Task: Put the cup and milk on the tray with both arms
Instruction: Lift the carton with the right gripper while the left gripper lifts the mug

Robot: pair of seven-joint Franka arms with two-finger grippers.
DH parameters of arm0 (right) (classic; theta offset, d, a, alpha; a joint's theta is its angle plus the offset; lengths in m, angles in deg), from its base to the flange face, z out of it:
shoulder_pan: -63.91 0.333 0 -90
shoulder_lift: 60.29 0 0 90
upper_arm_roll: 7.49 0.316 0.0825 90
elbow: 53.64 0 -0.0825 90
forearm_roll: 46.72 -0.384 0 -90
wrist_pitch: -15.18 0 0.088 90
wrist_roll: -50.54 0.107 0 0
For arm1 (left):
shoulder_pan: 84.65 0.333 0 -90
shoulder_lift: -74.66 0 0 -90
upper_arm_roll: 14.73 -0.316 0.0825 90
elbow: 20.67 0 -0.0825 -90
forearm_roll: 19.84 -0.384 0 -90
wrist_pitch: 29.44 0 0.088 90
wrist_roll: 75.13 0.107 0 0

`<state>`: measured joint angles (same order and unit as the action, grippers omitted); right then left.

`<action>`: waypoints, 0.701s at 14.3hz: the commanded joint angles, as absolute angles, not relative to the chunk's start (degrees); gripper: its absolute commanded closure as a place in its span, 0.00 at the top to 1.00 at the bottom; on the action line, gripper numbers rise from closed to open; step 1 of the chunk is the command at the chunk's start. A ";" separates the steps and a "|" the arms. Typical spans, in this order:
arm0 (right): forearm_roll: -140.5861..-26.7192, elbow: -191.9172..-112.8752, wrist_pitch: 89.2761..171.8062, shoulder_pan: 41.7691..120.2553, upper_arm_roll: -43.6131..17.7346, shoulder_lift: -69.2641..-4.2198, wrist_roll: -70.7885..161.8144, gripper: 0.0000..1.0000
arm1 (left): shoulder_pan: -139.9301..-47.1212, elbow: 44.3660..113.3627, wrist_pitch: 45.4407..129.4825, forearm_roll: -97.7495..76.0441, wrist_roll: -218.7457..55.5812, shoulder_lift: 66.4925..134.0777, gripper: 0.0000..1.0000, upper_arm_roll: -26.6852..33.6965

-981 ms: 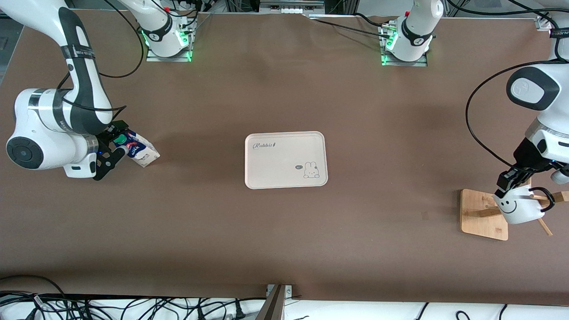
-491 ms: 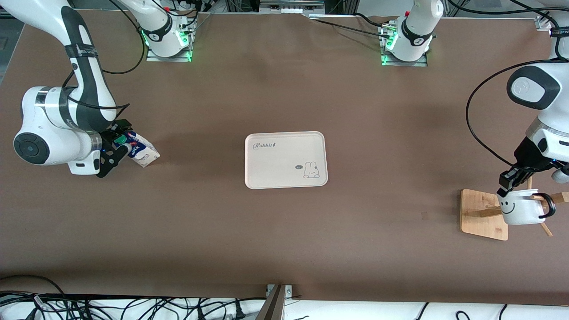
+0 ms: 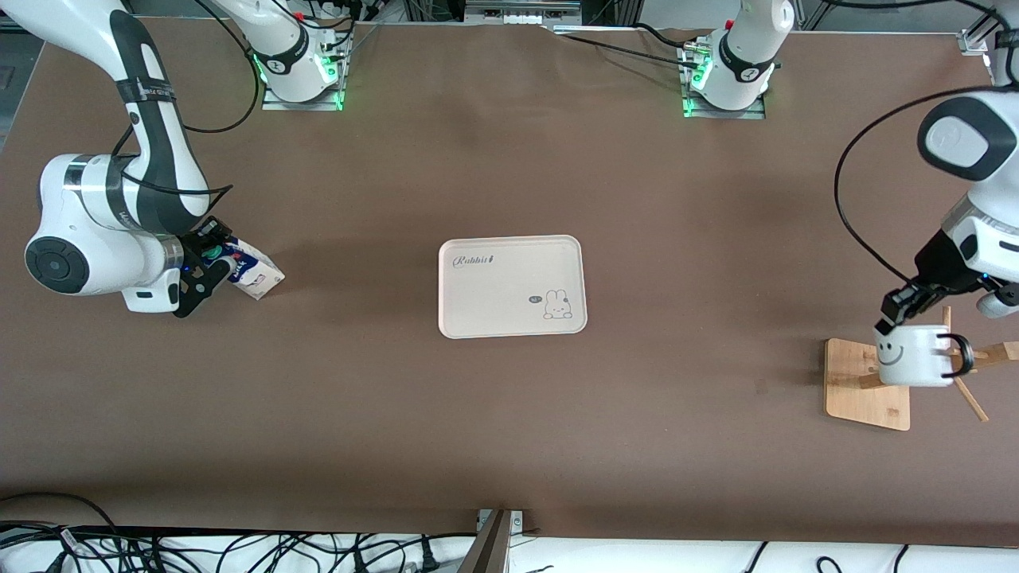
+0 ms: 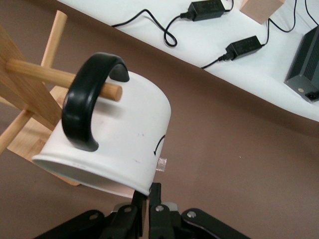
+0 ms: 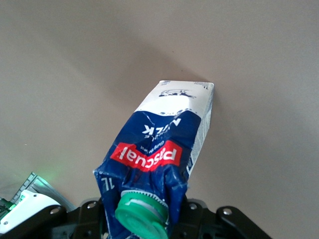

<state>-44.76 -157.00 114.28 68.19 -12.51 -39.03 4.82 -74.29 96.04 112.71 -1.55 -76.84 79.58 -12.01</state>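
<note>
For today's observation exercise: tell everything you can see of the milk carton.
The milk carton is a small gable-top pack, dark blue and white, with a red band of print and a round green cap; it looks like creased coated card. It stands tilted on the brown table toward the right arm's end, apart from the tray. The right tool is shut on its crumpled top near the cap.
</note>
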 commanded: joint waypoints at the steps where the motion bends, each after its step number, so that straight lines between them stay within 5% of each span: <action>1: -45.58 -158.93 114.68 68.13 -12.32 -41.13 4.58 0.46 | -74.28 95.70 101.20 -3.04 -73.39 74.67 0.00 -11.66; 10: -50.23 -158.58 105.45 68.75 -7.15 -51.93 20.26 0.46 | -74.54 81.12 73.00 -6.31 -72.67 75.63 0.00 -4.73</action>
<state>-48.88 -156.99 106.26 68.50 -10.21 -48.35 13.17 -74.57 86.37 80.05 -5.27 -73.47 74.29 -7.53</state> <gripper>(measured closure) 0.542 0.938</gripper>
